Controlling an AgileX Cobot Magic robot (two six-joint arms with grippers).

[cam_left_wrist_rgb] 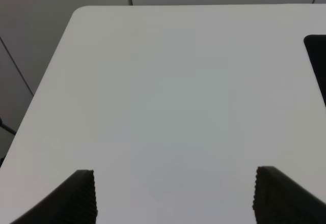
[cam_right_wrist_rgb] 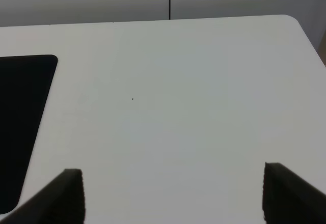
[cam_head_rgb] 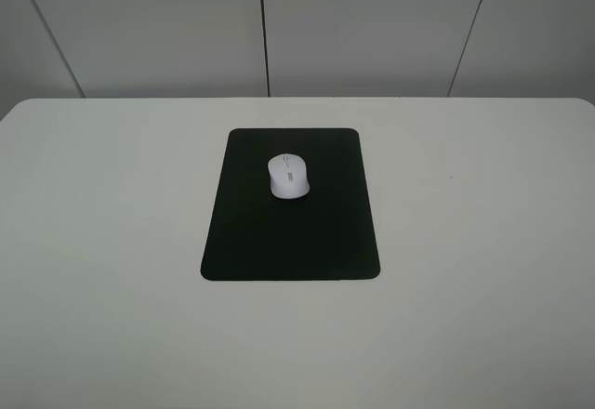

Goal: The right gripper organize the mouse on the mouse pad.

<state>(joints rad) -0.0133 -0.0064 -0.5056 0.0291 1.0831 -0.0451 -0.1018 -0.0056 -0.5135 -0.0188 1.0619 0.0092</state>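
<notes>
The white mouse (cam_head_rgb: 289,176) lies on the far half of the black mouse pad (cam_head_rgb: 290,232), at the middle of the white table (cam_head_rgb: 112,242). Neither arm shows in the high view. In the right wrist view my right gripper (cam_right_wrist_rgb: 173,196) is open and empty over bare table, with an edge of the pad (cam_right_wrist_rgb: 20,112) off to one side. In the left wrist view my left gripper (cam_left_wrist_rgb: 173,196) is open and empty, and a corner of the pad (cam_left_wrist_rgb: 318,61) shows at the frame's edge. The mouse is out of both wrist views.
The table's far edge meets a grey panelled wall (cam_head_rgb: 372,28). A rounded table corner (cam_left_wrist_rgb: 81,12) shows in the left wrist view and another (cam_right_wrist_rgb: 290,20) in the right wrist view.
</notes>
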